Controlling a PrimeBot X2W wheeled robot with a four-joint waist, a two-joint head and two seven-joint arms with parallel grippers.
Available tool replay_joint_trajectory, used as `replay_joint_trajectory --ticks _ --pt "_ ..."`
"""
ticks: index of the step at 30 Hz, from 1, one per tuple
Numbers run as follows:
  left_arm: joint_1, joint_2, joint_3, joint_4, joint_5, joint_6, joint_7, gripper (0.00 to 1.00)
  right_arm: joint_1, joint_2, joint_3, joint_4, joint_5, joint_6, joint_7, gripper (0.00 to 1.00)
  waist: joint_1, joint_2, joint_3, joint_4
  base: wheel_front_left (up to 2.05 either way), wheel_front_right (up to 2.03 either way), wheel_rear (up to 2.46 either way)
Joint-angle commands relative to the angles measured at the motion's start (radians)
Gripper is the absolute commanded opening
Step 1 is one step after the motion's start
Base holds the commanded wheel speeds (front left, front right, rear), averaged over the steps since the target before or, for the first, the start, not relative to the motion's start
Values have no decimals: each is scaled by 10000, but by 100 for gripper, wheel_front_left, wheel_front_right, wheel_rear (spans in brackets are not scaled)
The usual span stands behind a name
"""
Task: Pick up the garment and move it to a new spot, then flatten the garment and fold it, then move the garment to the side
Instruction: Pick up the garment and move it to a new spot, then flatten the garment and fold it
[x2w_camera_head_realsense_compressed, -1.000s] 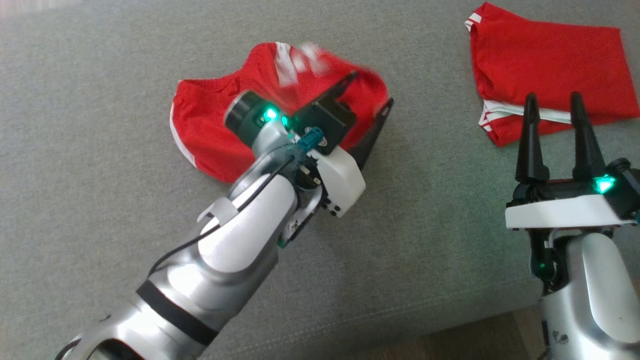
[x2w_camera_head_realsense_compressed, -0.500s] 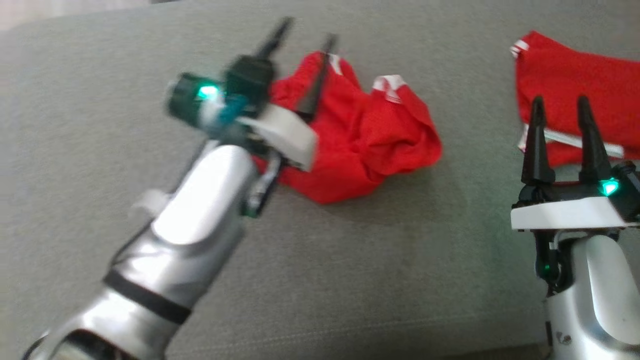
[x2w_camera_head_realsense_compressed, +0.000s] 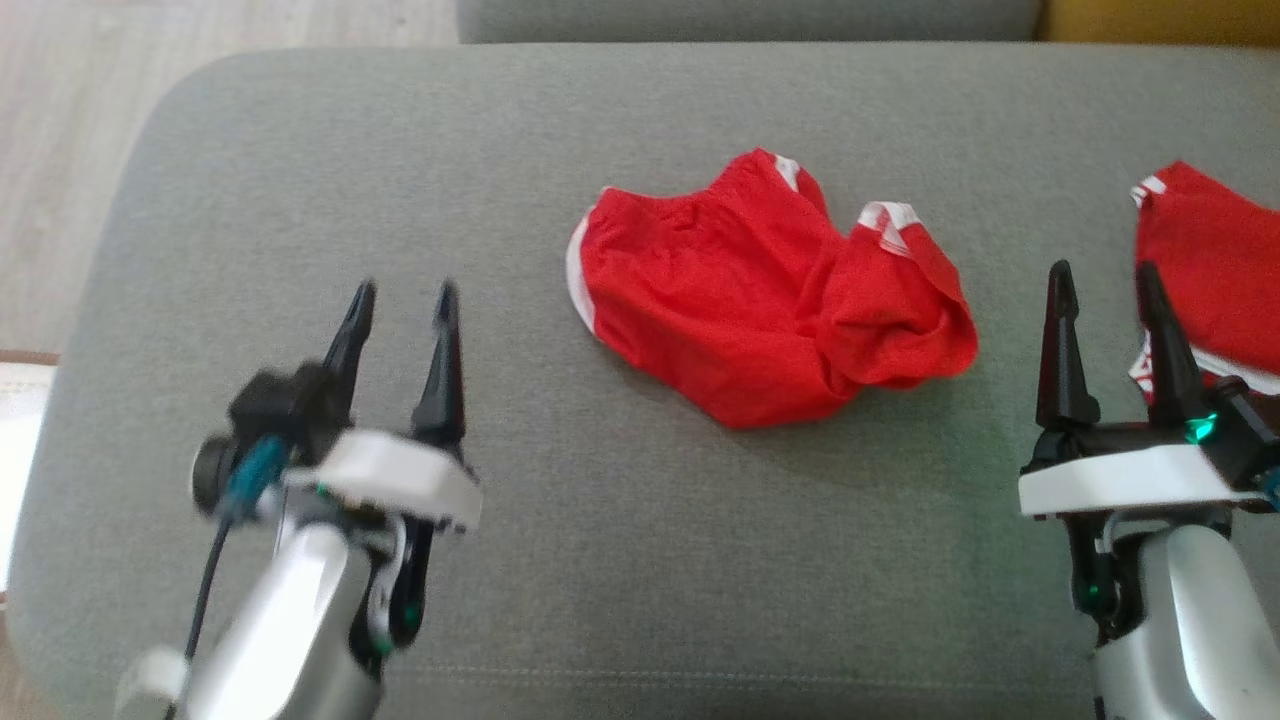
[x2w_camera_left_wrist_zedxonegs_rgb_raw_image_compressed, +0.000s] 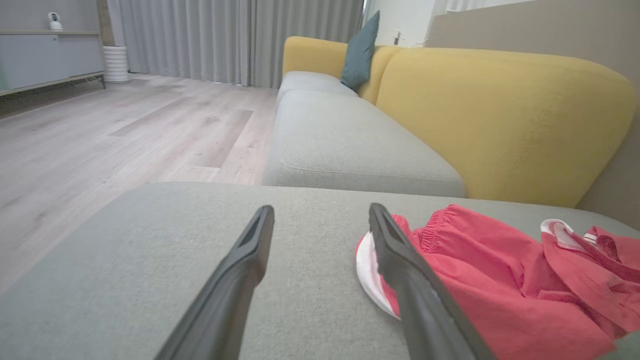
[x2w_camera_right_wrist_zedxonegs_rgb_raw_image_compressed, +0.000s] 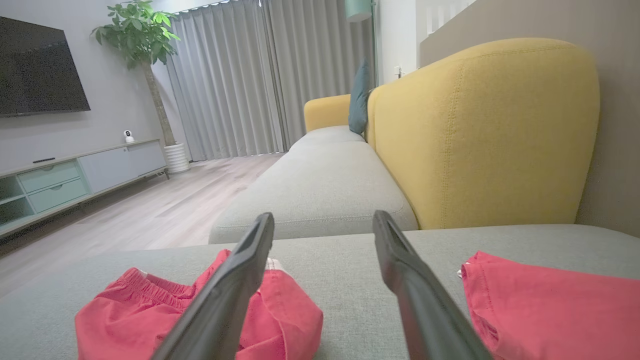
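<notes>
Head view has the left gripper (x2w_camera_head_realsense_compressed: 405, 290) over the grey seat cushion (x2w_camera_head_realsense_compressed: 640, 560) near its left edge. Its two dark fingers are spread apart with nothing between them, so it's let go and empty. Same deal with the right gripper (x2w_camera_head_realsense_compressed: 1102, 270) over by the right edge: fingers wide, holding nothing, tips pointing toward the cushion's far edge.

The garment (x2w_camera_head_realsense_compressed: 740, 300), red shorts with white trim, lies crumpled around the middle of the cushion, between the two grippers and apart from both. The waistband end faces the left edge, and the white-striped leg hems are bunched up on the side toward the right edge.

A second red garment (x2w_camera_head_realsense_compressed: 1215, 280) lies flatter at the cushion's right edge, just past the right gripper's fingertips. In the right wrist view the crumpled one is left of the fingers and the flat one right, with bare cushion in between.

Further out there's a yellow backrest (x2w_camera_left_wrist_zedxonegs_rgb_raw_image_compressed: 500, 115), a teal pillow (x2w_camera_left_wrist_zedxonegs_rgb_raw_image_compressed: 361, 50) and a wood floor (x2w_camera_head_realsense_compressed: 60, 120) off the left edge.
</notes>
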Motion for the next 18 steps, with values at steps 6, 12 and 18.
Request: replay_joint_trajectory --ticks 6,12,18 --pt "625 -353 1135 -887 654 -324 -120 100 2 -28 232 -337 -95 65 162 100 0 0 -187 361 0 0 0" --pt "777 -789 1483 -862 1126 -808 -121 100 -193 -28 141 -419 -285 65 491 100 0 0 -58 561 0 0 0" --pt "738 -1127 1750 -662 1374 -1208 -121 100 -1008 -28 367 -18 -558 65 1871 100 0 0 348 770 0 0 0"
